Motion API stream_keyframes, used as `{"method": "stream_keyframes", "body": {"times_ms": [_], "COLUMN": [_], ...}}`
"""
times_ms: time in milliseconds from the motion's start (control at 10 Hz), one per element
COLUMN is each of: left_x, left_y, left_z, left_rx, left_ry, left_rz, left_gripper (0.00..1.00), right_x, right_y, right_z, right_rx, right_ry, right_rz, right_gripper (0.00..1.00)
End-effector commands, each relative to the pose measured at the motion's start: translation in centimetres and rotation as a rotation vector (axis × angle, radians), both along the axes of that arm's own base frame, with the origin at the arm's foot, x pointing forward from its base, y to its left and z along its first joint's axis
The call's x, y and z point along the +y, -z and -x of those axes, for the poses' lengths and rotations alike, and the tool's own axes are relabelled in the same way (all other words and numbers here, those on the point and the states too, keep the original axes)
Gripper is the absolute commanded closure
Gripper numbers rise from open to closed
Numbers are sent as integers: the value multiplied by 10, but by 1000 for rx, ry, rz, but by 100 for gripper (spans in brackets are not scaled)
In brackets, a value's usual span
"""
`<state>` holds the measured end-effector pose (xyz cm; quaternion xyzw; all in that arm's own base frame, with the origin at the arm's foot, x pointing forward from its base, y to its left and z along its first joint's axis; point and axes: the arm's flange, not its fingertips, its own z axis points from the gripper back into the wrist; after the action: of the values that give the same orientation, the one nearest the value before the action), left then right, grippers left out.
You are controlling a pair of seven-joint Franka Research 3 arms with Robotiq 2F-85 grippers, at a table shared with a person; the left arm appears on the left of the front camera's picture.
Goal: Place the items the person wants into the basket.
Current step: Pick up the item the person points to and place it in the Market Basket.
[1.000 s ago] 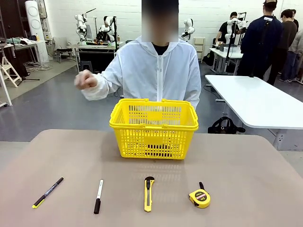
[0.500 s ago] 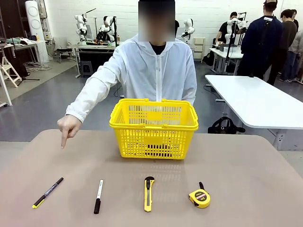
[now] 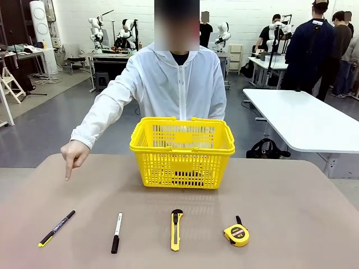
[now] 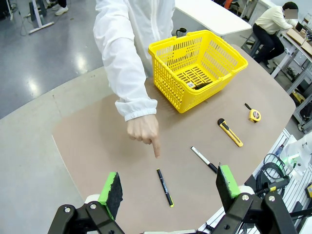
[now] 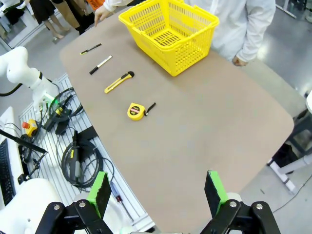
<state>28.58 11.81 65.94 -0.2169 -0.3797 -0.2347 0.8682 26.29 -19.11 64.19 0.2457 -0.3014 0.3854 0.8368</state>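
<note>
Person's hand (image 3: 74,152) lowered toward black pen (image 3: 56,228), its print unreadable.

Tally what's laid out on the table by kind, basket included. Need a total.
Pens: 2 (black pen with yellow tip, white marker with black cap)
Utility knife: 1
Tape measure: 1
Basket: 1
Total: 5
</note>
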Motion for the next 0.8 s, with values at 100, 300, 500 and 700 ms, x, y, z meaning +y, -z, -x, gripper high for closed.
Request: {"method": "stream_keyframes", "body": {"times_ms": [100, 300, 500, 700], "left_x": [-47, -104, -138, -155], "left_y": [22, 63, 114, 176], "left_z": [-30, -57, -77, -79], "left_rx": [167, 326, 410, 464], "left_ry": [19, 45, 26, 1], "left_rz": [-209, -430, -536, -605], "left_gripper": [0, 0, 0, 0], "right_x": [1, 1, 1, 1], "right_y": [-1, -1, -1, -1], "right_z": [-1, -1, -1, -1], "right_rx": [-18, -18, -18, -18], "right_ry": [-18, -18, -18, -18], "right_rz": [-24, -24, -24, -24], "right_gripper": [0, 0, 0, 0]}}
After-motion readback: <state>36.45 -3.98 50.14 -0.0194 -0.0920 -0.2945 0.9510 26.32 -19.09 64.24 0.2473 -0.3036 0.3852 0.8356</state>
